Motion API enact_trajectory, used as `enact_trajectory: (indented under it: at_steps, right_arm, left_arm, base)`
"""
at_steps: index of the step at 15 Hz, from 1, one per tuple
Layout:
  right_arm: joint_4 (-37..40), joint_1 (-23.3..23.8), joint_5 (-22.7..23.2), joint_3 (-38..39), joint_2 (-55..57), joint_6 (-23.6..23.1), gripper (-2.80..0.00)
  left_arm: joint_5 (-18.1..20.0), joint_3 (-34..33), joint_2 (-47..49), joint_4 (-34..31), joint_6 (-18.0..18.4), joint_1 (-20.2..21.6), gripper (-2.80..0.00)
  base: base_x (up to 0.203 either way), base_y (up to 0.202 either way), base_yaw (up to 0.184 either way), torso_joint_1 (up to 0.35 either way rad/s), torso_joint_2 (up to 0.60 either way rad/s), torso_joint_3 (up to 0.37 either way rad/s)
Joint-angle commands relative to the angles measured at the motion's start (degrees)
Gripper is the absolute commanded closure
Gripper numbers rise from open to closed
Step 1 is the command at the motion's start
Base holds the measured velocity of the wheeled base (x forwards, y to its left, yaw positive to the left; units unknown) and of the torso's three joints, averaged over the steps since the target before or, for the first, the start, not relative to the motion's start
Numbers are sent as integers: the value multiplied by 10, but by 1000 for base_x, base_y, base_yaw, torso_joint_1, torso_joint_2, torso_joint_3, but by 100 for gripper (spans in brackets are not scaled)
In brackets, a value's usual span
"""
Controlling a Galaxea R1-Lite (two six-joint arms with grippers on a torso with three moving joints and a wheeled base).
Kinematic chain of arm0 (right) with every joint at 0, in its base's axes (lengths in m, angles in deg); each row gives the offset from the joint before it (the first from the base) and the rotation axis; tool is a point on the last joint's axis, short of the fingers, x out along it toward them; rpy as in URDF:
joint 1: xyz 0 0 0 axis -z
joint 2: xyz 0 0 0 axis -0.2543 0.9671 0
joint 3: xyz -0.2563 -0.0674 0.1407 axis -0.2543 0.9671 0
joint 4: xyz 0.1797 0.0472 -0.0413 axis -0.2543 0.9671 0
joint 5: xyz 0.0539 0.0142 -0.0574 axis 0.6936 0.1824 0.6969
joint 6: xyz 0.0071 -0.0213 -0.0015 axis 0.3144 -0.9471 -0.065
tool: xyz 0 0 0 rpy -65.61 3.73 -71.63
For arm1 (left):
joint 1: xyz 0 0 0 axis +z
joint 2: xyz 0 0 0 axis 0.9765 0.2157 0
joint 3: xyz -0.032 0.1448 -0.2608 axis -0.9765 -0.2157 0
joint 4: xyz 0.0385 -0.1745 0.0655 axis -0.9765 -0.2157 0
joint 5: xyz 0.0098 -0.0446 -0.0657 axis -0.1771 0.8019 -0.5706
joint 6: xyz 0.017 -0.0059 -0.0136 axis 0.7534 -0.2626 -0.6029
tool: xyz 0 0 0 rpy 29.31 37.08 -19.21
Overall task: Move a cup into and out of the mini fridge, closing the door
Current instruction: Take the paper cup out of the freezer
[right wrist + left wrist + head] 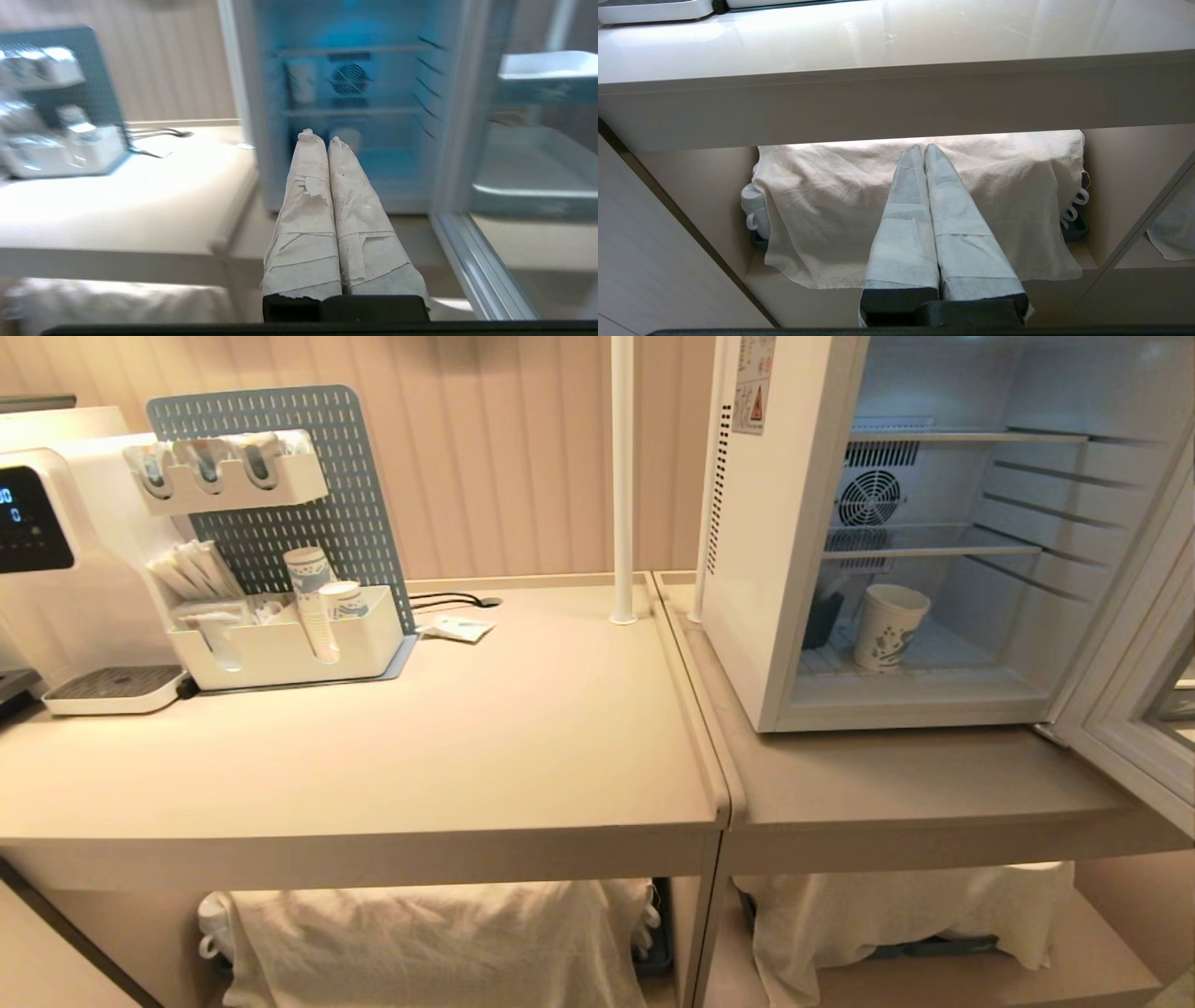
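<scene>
Starting at the left, the drink machine [37, 523] and the organiser tray [280, 644] with its cup stacks [313, 597] stand on the far left of the surface [420, 747], well clear of the work. The left gripper [923, 148] hangs low in front of the near edge, fingers pressed together on nothing, pointing at the cloth [831, 210] on the shelf beneath; it looks parked and poses little risk.

Further right, the right gripper [317, 136] is raised and aimed at the mini fridge [775, 569], its fingers likewise shut and empty. The cup [890, 627] stands upright on the fridge floor, near the left inner wall, just beside a small dark object [822, 616] at the back. The door [1134, 653] stands swung open at the far right.

As I judge it, the main danger is reaching in with the fingers shut: they would push the light paper cup over or shove it further back against the dark object. They need to part before arriving. Squeezing too hard could crush the thin wall. The wire shelf [934, 546] sits low above the cup, so lifting too high on the way out could knock the rim against it. The open door at the right could also catch the arm on its way in or out.
</scene>
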Motion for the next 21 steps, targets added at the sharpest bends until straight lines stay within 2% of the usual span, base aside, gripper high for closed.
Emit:
enact_trajectory:
  at_steps: [1, 3, 5, 7, 10, 12, 14, 16, 18, 21]
  right_arm:
    - [145, -3, 26, -258, 277, 37, 0]
    - [266, -28, 53, -377, 416, 92, 0]
    - [343, -57, 74, -406, 515, 153, 0]
    - [348, -70, 85, -383, 603, 184, 0]
    - [255, -66, 91, -372, 717, 196, 0]
    - [176, -58, 91, -366, 771, 175, 0]
    - [147, -45, 88, -347, 791, 85, 0]
    - [131, -29, 64, -303, 811, -5, 0]
    - [92, -22, 43, -283, 827, -16, 0]
    - [86, -16, 36, -272, 828, -17, 0]
  left_arm:
    - [0, 0, 1, 1, 0, 0, 0]
    - [0, 0, 1, 1, 0, 0, 0]
    - [0, 0, 1, 1, 0, 0, 0]
    - [0, 0, 1, 1, -1, 0, 0]
    - [0, 0, 1, 1, 0, 0, 0]
    - [0, 0, 1, 1, 0, 0, 0]
    - [0, 0, 1, 1, 0, 0, 0]
    - [0, 0, 1, 1, 0, 0, 0]
    - [0, 0, 1, 1, -1, 0, 0]
    - [0, 0, 1, 1, -1, 0, 0]
  base:
    - [0, 0, 0, 0, 0, 0]
    - [0, 0, 0, 0, 0, 0]
    - [0, 0, 0, 0, 0, 0]
    - [0, 0, 0, 0, 0, 0]
    - [0, 0, 0, 0, 0, 0]
    - [0, 0, 0, 0, 0, 0]
    - [0, 0, 0, 0, 0, 0]
    - [0, 0, 0, 0, 0, 0]
    - [0, 0, 0, 0, 0, 0]
    - [0, 0, 0, 0, 0, 0]
